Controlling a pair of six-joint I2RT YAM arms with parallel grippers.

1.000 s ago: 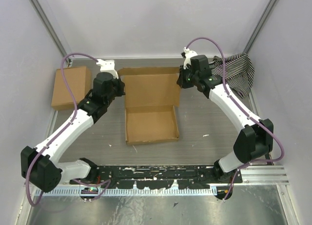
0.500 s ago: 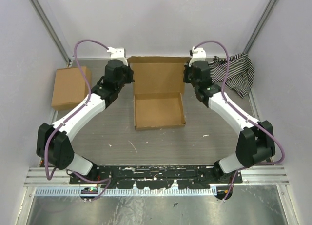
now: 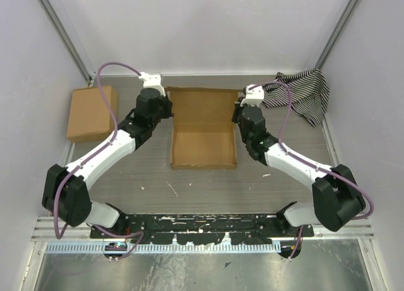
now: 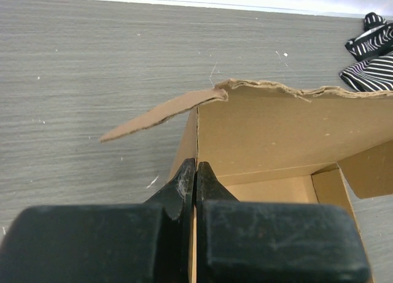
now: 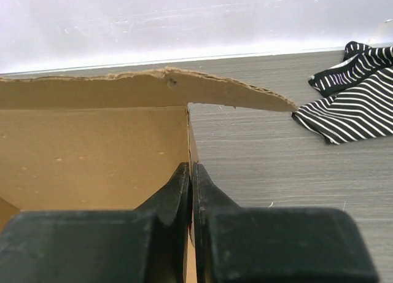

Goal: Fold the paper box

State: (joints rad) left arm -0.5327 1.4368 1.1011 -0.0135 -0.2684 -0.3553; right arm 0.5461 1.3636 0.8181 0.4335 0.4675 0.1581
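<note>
The top camera is looking steeply down over the whole table [image 3: 145,171]. The wrist cameras are peering low and close past the left pincer [image 4: 195,172] and right pincer [image 5: 190,175], all sharing the paper box [image 3: 203,146] and striped cloth [image 3: 306,95].

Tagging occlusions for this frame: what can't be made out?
Top view: left tool and right tool fingertips, hidden under their wrists.
Left wrist view: paper box near half, behind the tool body.
Right wrist view: striped cloth, cut by right edge.
</note>
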